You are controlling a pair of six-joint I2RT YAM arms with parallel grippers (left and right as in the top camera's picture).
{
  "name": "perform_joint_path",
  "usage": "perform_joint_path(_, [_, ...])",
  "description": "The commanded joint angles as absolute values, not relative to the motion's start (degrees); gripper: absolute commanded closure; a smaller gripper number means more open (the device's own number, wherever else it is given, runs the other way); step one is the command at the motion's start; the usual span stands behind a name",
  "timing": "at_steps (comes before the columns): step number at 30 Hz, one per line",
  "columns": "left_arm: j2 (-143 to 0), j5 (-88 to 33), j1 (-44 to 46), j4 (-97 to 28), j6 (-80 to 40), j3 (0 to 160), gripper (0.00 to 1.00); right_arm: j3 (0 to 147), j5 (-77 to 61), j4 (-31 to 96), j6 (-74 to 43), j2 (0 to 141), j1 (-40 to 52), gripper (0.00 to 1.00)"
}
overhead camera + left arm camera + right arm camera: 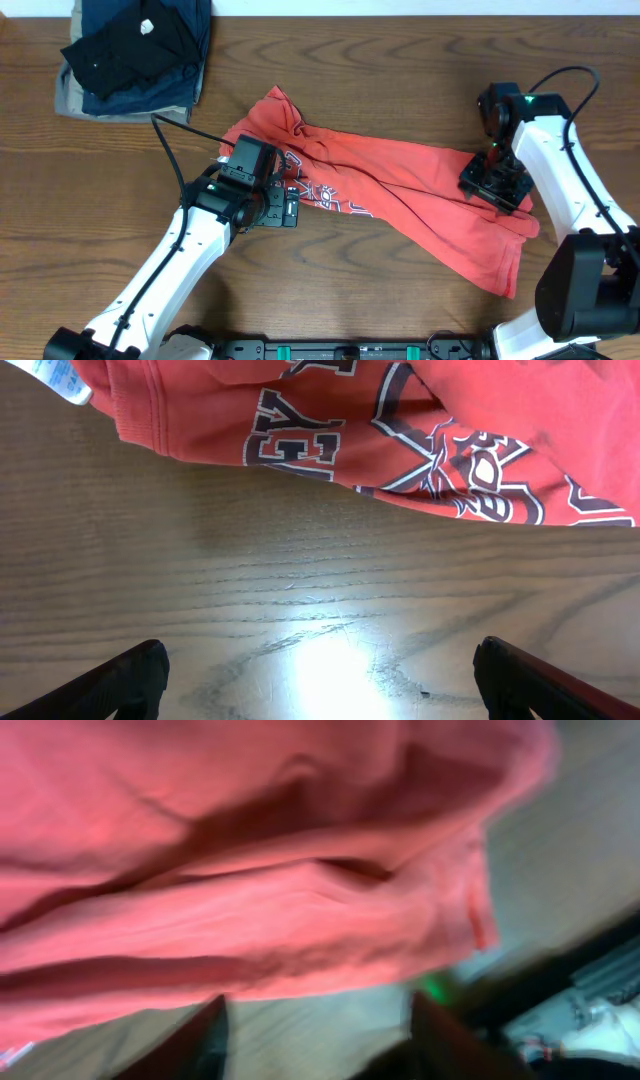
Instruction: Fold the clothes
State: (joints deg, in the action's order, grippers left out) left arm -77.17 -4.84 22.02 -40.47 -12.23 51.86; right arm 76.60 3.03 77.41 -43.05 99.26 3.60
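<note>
- Overhead: I see the orange-red T-shirt (pixel 400 190) lying crumpled and stretched in a diagonal band across the middle of the bench (pixel 400 80). It runs from upper left to lower right.
- Only the overhead view shows the stack of folded garments (pixel 130 55), dark ones on top. It sits at the far left corner, well apart from the T-shirt.
- Left wrist view adds detail that overhead lacks. The dark-and-white block lettering (pixel 300 440) reads clearly along the T-shirt's near edge, and a white tag (pixel 60 380) shows at the top left.
- Left fingers (pixel 125 680): spread wide, one at each bottom corner of the view. Bare wood lies between them and they hold nothing. Overhead puts them (pixel 288 212) at the T-shirt's printed edge, beside the cloth.
- Right wrist view is blurred. Red folds fill most of it, with a strip of bench below.
- Right fingers (pixel 200 1040): parted, with bench showing in the gap and no cloth between them. Overhead places them (pixel 495 185) above the T-shirt's right end. I cannot tell whether they touch the cloth.
</note>
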Motion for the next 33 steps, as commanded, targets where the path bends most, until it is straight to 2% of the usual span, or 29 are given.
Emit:
perform_joint_path(1, [-77.49,-5.41,22.09,-40.69,-12.8,51.11,0.02,74.32,-0.08,74.28,-36.88,98.8,5.19,0.2])
perform_joint_path(3, [-77.47,-5.41,22.09,-40.64,-12.8,51.11,0.02,72.53,-0.03,70.94,-36.1,98.8,6.2,0.01])
perform_joint_path(8, [-77.47,-7.46,22.09,-40.25,-14.57,51.11,0.02,68.53,-0.08,63.59,-36.16,98.8,7.57,0.01])
perform_joint_path(14, [-77.47,-20.34,22.09,-32.84,-15.18,51.72,0.02,66.46,-0.08,58.52,-36.36,98.8,7.75,0.01])
perform_joint_path(17, [-77.49,-19.86,22.09,-32.23,-16.99,54.3,0.12,66.46,-0.05,56.9,-36.34,98.8,7.75,0.01])
perform_joint_path(22, [-78.96,-14.98,22.33,-31.27,-19.25,59.0,0.17,66.22,-0.05,56.95,-36.36,98.8,7.75,0.01])
perform_joint_path(33, [-99.35,-10.28,23.07,-31.11,-20.82,71.61,0.18,64.86,-0.05,54.37,-36.36,98.85,7.9,0.01])
